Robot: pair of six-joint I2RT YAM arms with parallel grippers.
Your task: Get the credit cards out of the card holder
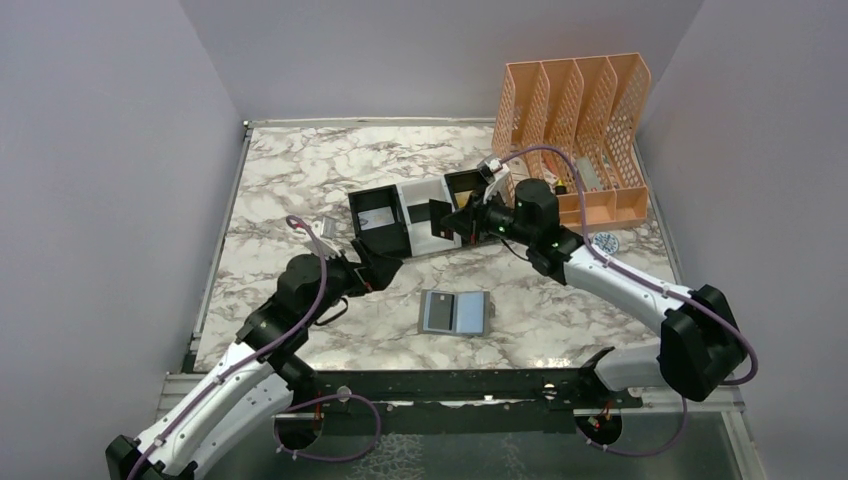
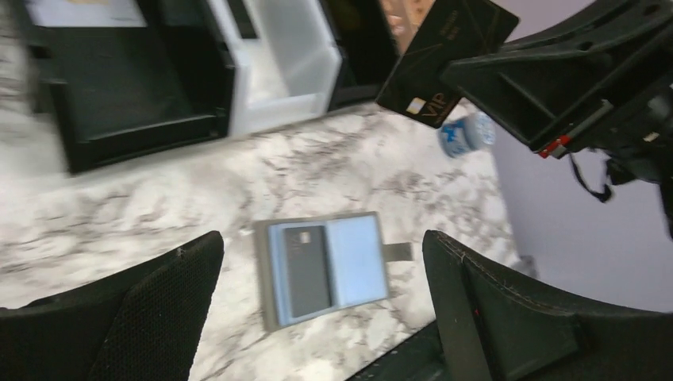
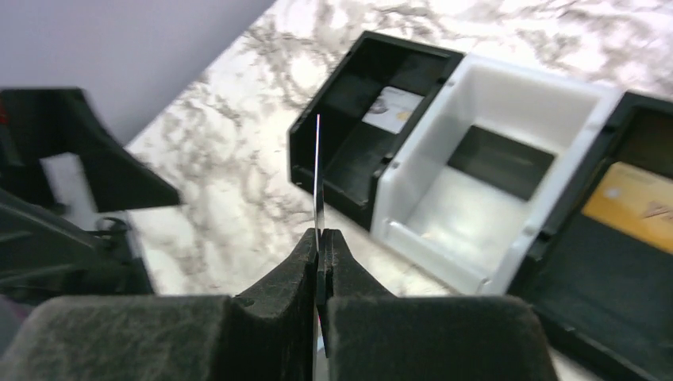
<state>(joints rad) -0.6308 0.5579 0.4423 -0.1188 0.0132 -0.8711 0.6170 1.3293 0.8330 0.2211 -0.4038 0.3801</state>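
right wrist: right hand [image 3: 320,238] clamped on dark card [image 3: 318,175]; left hand [image 2: 321,238] spread wide near open card holder [image 2: 357,262].

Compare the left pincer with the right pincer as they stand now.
The left pincer stands wide open; the right pincer is shut. The left pincer holds nothing; the right pincer pinches a black card by one edge. Both are black and hang above the table.
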